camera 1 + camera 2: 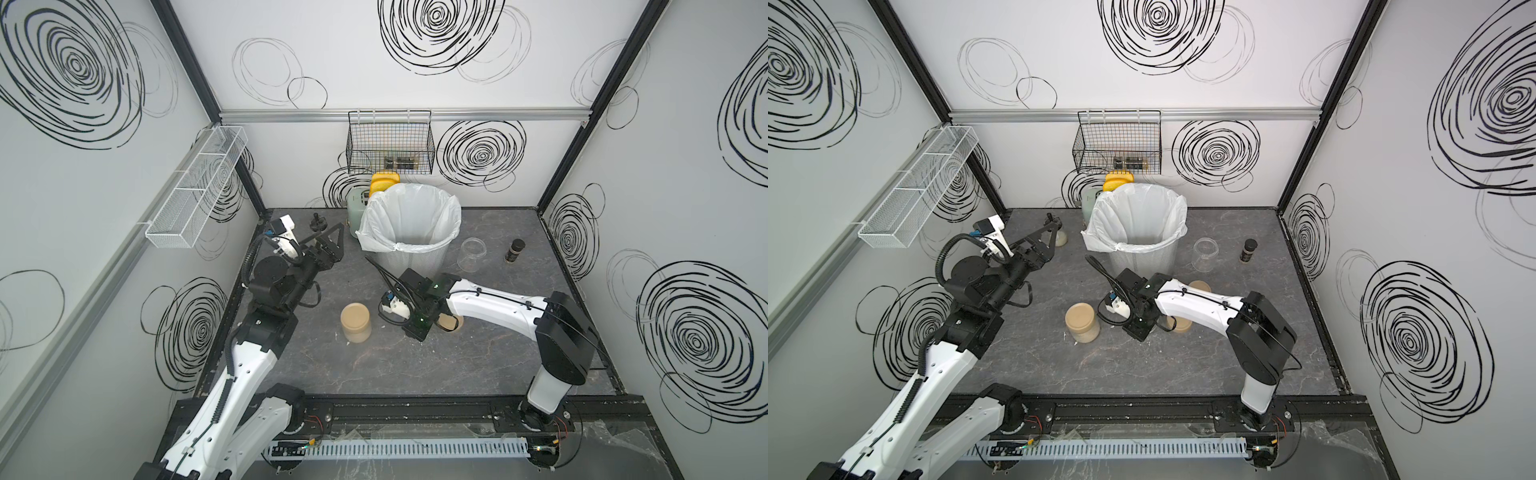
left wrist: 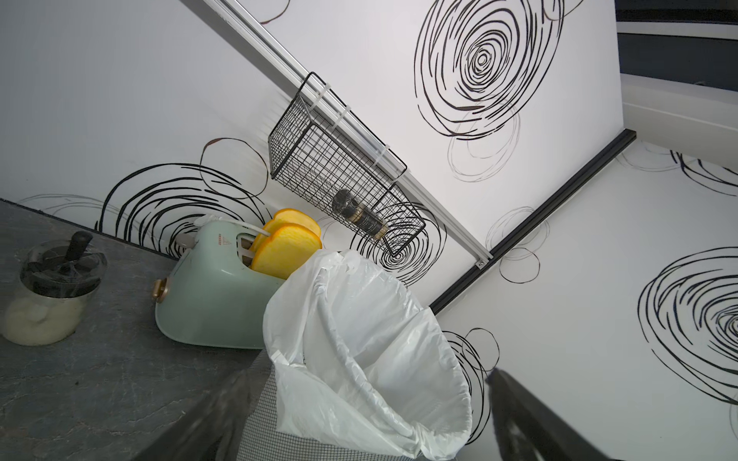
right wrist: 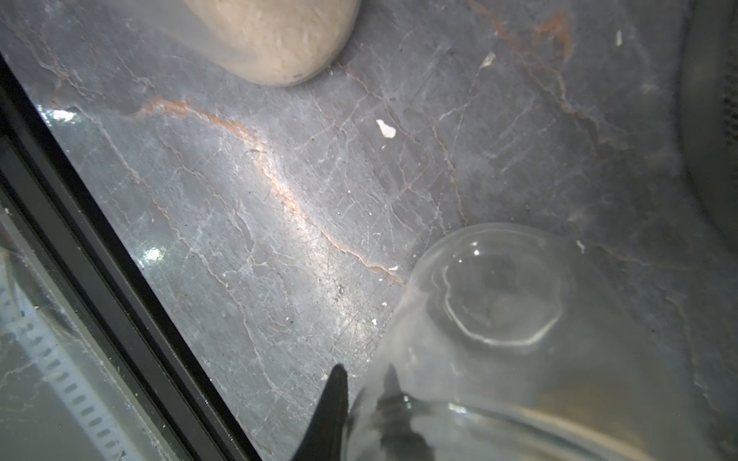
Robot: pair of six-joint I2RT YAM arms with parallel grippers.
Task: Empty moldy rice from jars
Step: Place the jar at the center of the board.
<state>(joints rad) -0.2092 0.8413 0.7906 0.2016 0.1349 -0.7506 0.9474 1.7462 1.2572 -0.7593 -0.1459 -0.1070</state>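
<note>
While left gripper (image 2: 371, 375) gapes beside the mesh bin (image 1: 409, 262), right gripper (image 3: 365, 399) meets a clear jar (image 3: 499, 311), grip unclear.
Tan-lidded jar (image 1: 354, 318) of grainy beige moldy rice (image 1: 359, 334): in front of the bin, veined grey surface (image 1: 332, 365).

Bright, even light; glare on the tabletop (image 3: 255, 207), nearby jar (image 3: 503, 303) blurred.

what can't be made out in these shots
- right pincer: own wrist covers it in both top views; wrist view's edge cuts the jaws, grip unclear
- clear jar: rim cut off there
- bin contents: too faint from top views
- basket bottle label: too small to read
</note>
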